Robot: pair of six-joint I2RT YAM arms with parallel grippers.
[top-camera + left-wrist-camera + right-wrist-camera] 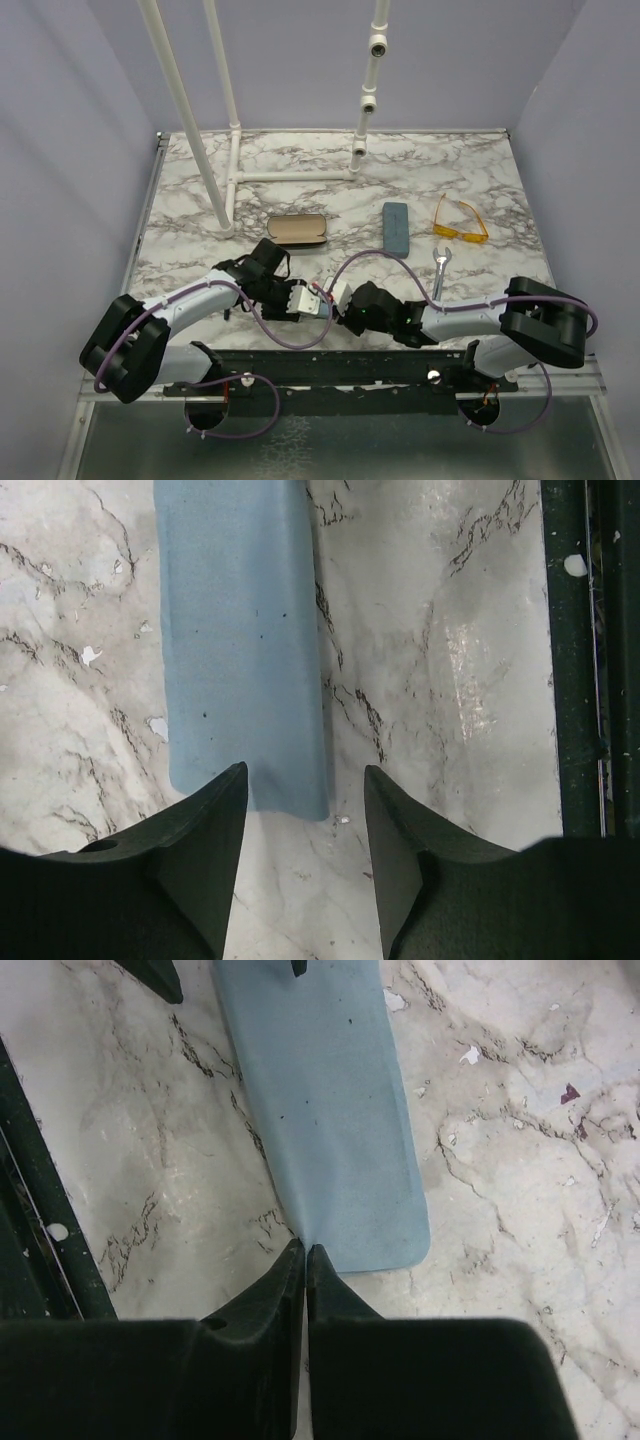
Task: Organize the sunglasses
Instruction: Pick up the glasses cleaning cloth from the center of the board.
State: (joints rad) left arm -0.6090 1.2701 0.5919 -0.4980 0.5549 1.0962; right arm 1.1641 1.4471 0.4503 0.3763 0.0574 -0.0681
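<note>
Starting at the left of the top view, the left arm reaches in low over the marble table, with a white pipe frame standing behind it. Past its elbow lies a dark case showing a tan inside. Just nearer than that, the left gripper meets the right gripper head-on close to the black rail along the table's near edge. The left wrist view shows its fingers spread with the end of a flat blue strip reaching into the gap between them, just beside the left finger. The right wrist view shows the same strip from the other end. There the right fingers are pressed together, tips at the strip's near corner, and I cannot tell whether they nip its edge. From above, the grippers hide the strip. Right of the tan case and well back from the grippers, a blue case lies lengthwise. Just beside its near end rests the wrench, close to the right arm's purple cable. Behind that, further right, the yellow pair sits on the marble, apart from both cases and both grippers.
</note>
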